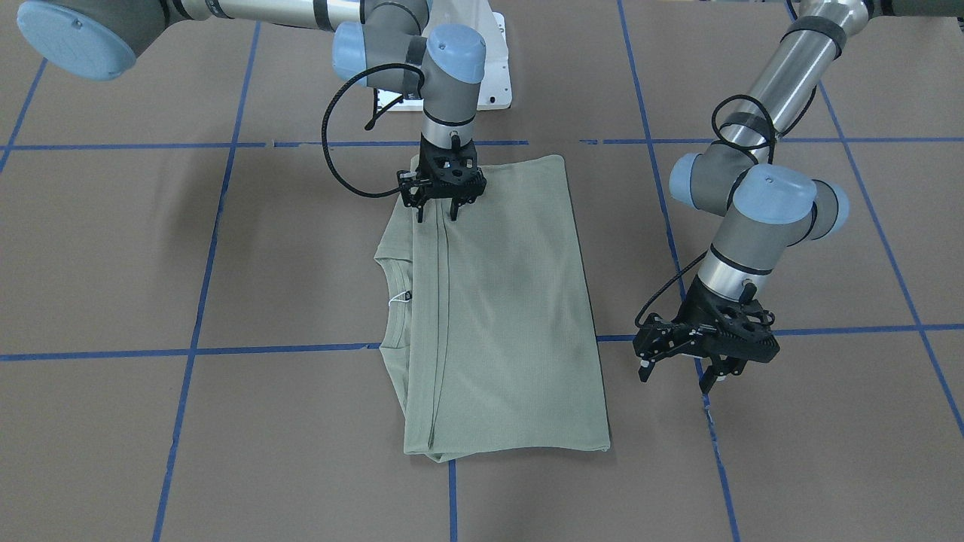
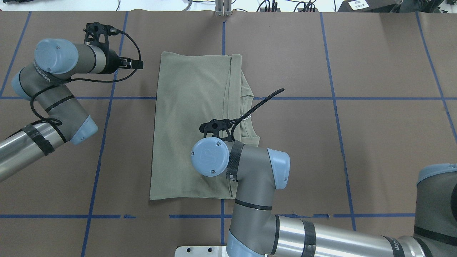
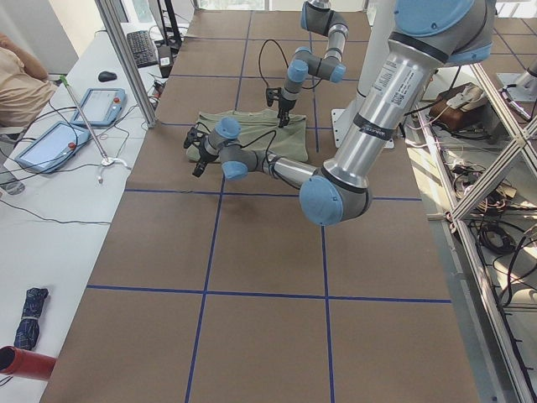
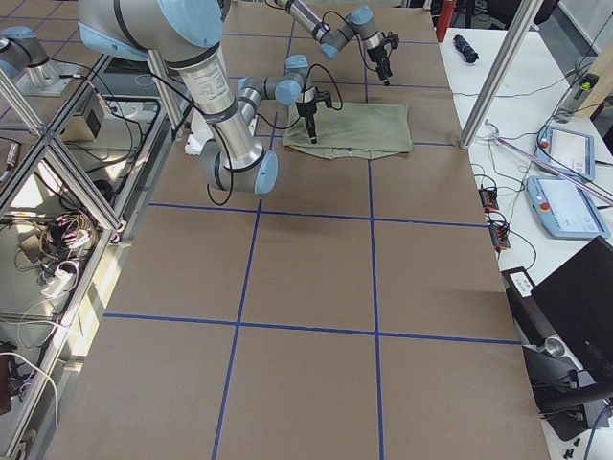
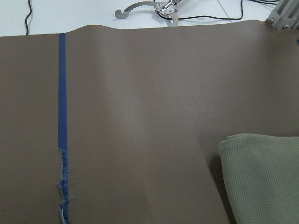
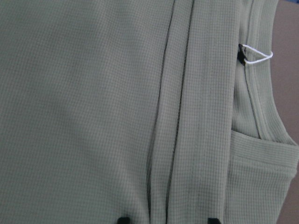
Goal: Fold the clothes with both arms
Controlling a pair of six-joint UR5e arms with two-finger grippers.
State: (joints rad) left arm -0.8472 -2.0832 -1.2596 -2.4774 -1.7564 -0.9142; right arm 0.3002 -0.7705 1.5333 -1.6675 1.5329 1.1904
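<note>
The pale green shirt (image 1: 504, 301) (image 2: 189, 125) lies folded into a long rectangle on the brown table. Its collar (image 1: 395, 301) and white label string (image 6: 257, 56) show along one long side. My right gripper (image 1: 437, 214) (image 6: 168, 220) stands partly open over the shirt's end nearest the robot base. Its fingertips (image 6: 212, 219) straddle the lengthwise fold ridges, at or just above the cloth. My left gripper (image 1: 678, 376) hangs open over bare table beside the shirt's opposite long side, holding nothing. In the left wrist view only a shirt corner (image 5: 261, 182) shows.
Blue tape lines (image 1: 196, 350) grid the brown table cover. The white pedestal base (image 1: 489, 75) stands at the robot's side. Cables and a metal post (image 2: 223, 7) line the far edge. A person's arm (image 3: 17, 75) and tablets (image 3: 92, 105) are beyond it.
</note>
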